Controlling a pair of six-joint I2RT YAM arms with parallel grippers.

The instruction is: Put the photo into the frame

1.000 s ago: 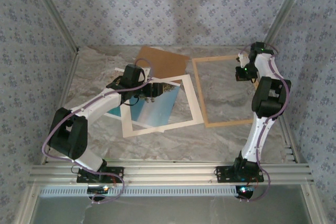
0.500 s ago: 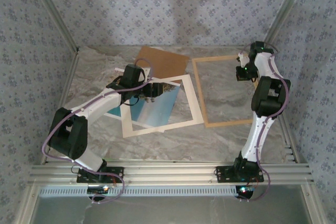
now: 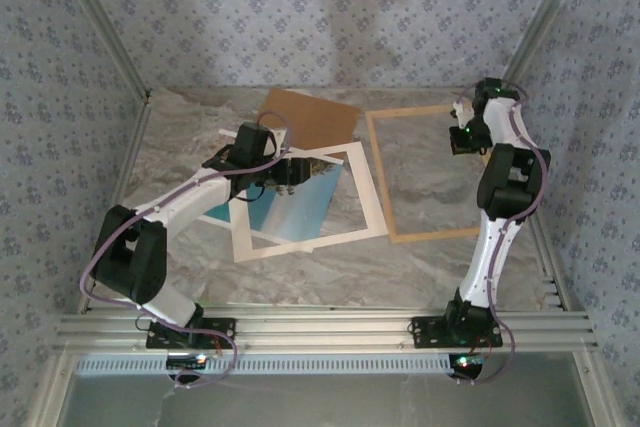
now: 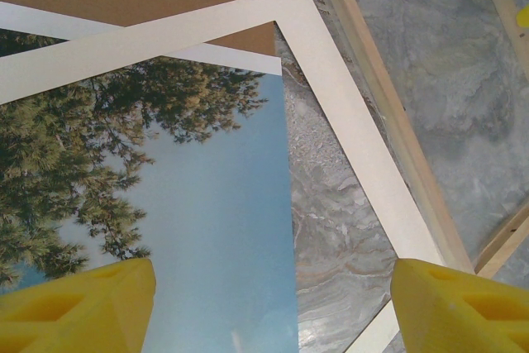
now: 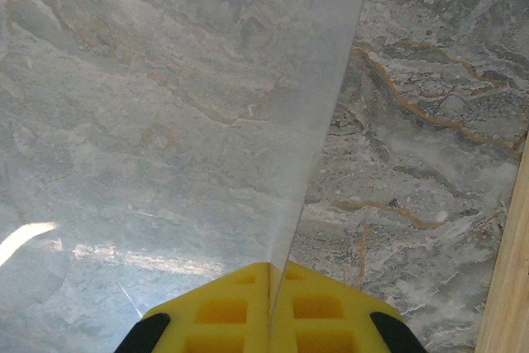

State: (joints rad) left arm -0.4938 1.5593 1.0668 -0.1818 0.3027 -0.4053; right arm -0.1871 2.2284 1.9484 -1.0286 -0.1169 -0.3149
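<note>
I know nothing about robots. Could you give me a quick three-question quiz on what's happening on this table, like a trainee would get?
1. True or false: the photo lies inside the wooden frame.
2. What is the right gripper pinching? A) a clear sheet B) the brown board C) the white mat
3. Fill in: above the photo, the left gripper has its jaws ____.

Key: 1 false; 2 A; 3 open.
</note>
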